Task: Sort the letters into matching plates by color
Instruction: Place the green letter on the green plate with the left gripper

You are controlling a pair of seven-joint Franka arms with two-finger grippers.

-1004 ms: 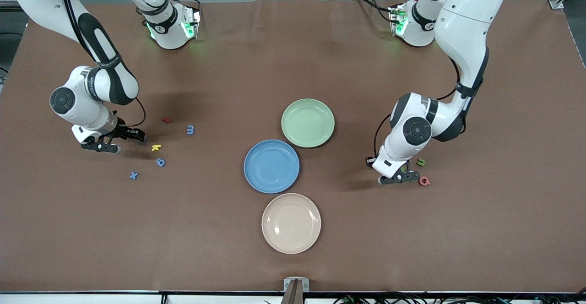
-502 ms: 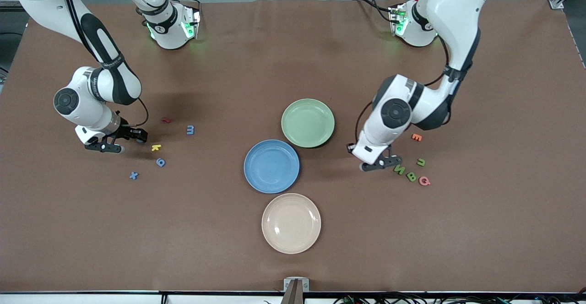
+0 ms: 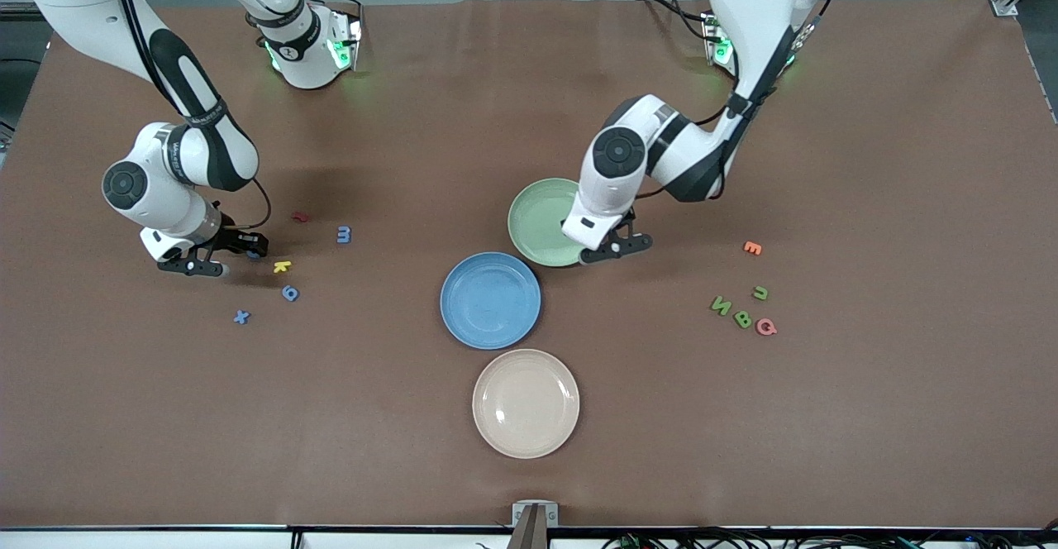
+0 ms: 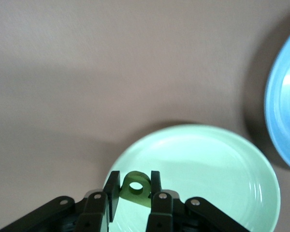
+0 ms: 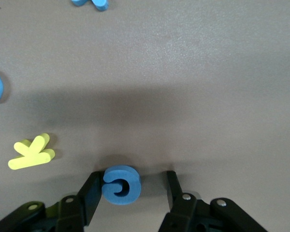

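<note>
- The left gripper [image 3: 616, 249] is up over the edge of the green plate [image 3: 537, 218], on the side toward the left arm's end of the table [image 3: 529, 78].
- It is pinching a small green letter [image 4: 136, 187] between its fingers. The left wrist view shows the letter has a round hole in it and hangs above the plate's rim.
- The blue plate [image 3: 490, 300] sits just beside the green plate, nearer the front camera. A cream plate [image 3: 526, 403] is nearer again.
- The right gripper [image 3: 216, 255] is low at the table, toward the right arm's end.
- Its fingers are spread apart around a curled blue letter [image 5: 121, 184]. One finger touches the letter and the other finger stands apart from it.
- A yellow letter [image 3: 283, 266] lies just beside this gripper.
- Three more blue letters lie near there: a round one [image 3: 290, 293], an X shape [image 3: 240, 316] and a blue one like a 3 [image 3: 344, 235]. A red letter [image 3: 300, 217] is close by too.
- Toward the left arm's end lie three green letters [image 3: 722, 306] [image 3: 742, 318] [image 3: 760, 293], a pink letter [image 3: 766, 327] and an orange letter [image 3: 752, 247].
</note>
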